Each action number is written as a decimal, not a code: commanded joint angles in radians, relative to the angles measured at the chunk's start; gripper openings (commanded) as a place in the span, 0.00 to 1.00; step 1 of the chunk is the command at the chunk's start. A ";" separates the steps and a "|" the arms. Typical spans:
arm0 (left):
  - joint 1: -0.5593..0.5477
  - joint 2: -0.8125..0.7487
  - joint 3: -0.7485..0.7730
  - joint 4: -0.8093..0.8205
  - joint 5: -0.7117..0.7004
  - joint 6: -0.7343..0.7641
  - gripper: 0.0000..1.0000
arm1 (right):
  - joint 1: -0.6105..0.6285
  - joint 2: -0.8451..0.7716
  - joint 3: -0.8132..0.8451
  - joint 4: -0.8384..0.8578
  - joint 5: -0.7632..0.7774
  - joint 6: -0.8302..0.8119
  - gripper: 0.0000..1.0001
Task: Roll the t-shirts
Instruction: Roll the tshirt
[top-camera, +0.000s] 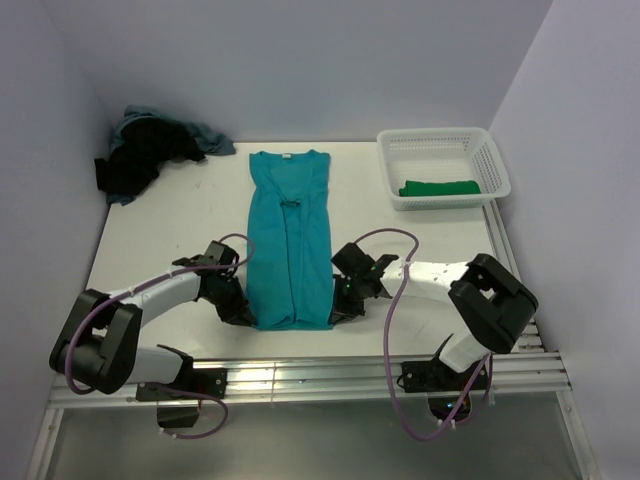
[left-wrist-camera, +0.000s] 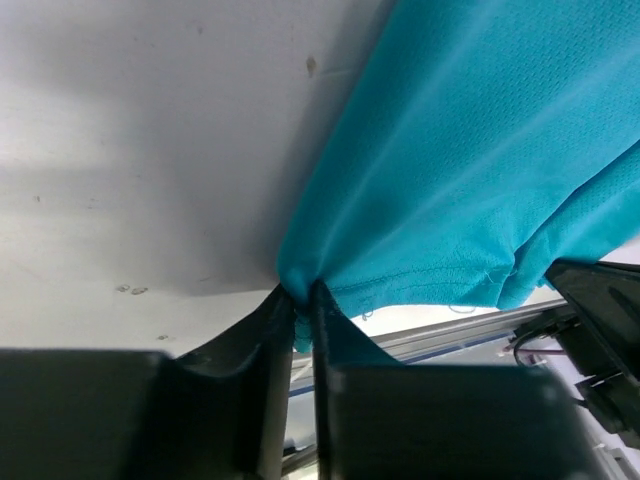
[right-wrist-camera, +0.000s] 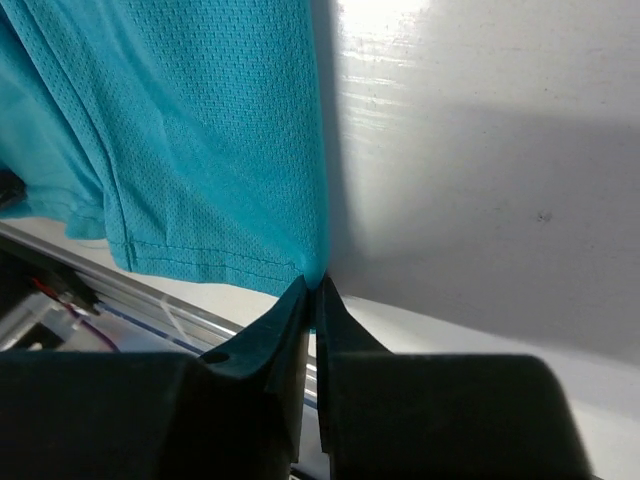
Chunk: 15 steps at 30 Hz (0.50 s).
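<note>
From above, the bright teal cotton t-shirt (top-camera: 290, 240), folded to a strip on the white table (top-camera: 150, 230), runs 12 to 6 o'clock, hem at the near 6 o'clock end; the left wrist view shows the left gripper (left-wrist-camera: 300, 300) pinched narrow on one hem corner, the right wrist view the right gripper (right-wrist-camera: 312, 290) likewise on the other.

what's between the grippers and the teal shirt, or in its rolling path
Nothing visible. The left gripper and right gripper are shut on the teal t-shirt at its near hem corners; the clothes pile and basket sit off to the sides.
</note>
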 joint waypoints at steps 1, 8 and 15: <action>-0.012 0.006 0.017 -0.031 -0.047 0.022 0.14 | 0.010 -0.015 0.046 -0.064 0.020 -0.034 0.07; -0.015 -0.006 0.057 -0.087 -0.037 0.049 0.02 | 0.010 -0.045 0.091 -0.145 0.006 -0.077 0.00; -0.015 0.004 0.137 -0.151 -0.021 0.068 0.02 | 0.010 -0.043 0.201 -0.260 0.023 -0.131 0.00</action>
